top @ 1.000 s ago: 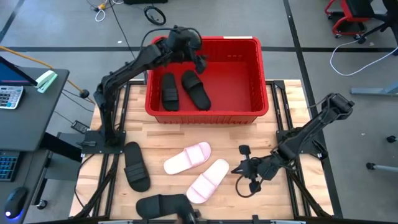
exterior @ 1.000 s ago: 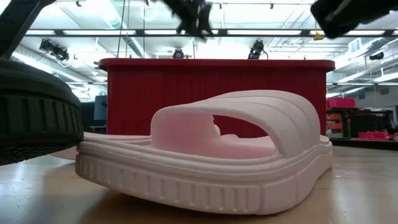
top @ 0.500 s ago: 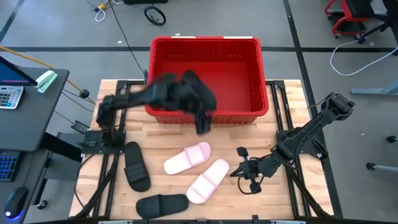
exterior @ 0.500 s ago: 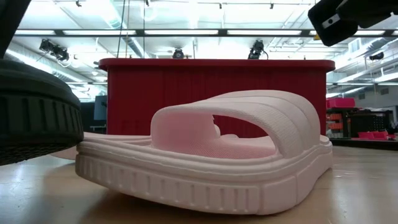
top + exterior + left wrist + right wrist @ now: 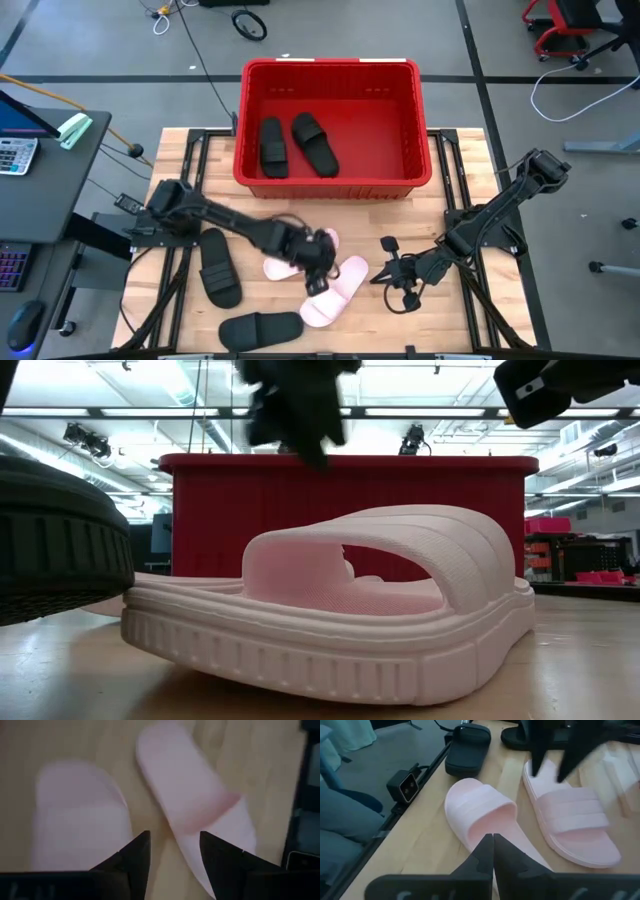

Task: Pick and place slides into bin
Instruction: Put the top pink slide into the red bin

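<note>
— Any writing on the slides?

— None I can read. My left jaws [image 5: 318, 268], spread, have swung from the red bin [image 5: 420, 120] down over the two pink slides [image 5: 335, 290] mid-bench.

— And the others?

— Two black slides [image 5: 315, 143] lie in the bin, two black ones [image 5: 218, 268] by the bench's front-left corner. My right jaws [image 5: 392, 272], pressed together, wait just right of the pink slides.

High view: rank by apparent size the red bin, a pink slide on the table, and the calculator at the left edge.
1. The large red ribbed plastic bin, by far the largest.
2. The pale pink slip-on slide nearer the right arm, partly covered by the left pincer.
3. The pale grey calculator, smallest, though cut off by the frame edge.
</note>
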Action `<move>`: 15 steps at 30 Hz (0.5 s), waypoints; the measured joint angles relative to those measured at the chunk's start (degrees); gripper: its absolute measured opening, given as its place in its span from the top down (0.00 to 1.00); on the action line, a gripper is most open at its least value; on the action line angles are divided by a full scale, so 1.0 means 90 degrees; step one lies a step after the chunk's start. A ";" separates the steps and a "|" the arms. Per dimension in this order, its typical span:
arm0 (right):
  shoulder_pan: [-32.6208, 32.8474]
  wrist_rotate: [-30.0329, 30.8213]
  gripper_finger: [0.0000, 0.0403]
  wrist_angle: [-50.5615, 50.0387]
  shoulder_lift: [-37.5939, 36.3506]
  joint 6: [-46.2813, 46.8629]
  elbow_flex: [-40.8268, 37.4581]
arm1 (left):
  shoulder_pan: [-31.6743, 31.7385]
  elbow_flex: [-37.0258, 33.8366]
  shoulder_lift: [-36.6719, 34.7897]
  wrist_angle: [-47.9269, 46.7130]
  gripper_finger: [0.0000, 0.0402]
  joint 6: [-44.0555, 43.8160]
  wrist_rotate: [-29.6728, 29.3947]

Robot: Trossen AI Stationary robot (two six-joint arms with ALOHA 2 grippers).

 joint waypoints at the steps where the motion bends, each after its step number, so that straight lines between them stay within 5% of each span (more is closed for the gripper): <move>1: -0.0002 0.0000 0.98 0.0000 0.0000 0.0000 0.0000 | -0.0108 -0.0152 0.0000 0.0027 0.56 -0.0283 -0.0143; 9: -0.0002 0.0000 0.98 0.0005 0.0000 0.0002 0.0000 | -0.0508 -0.1032 -0.0002 0.0024 0.45 -0.2027 -0.1816; 15: -0.0002 0.0000 0.98 0.0004 0.0000 -0.0004 0.0000 | -0.0534 -0.1672 -0.0032 0.0511 0.37 -0.3165 -0.2185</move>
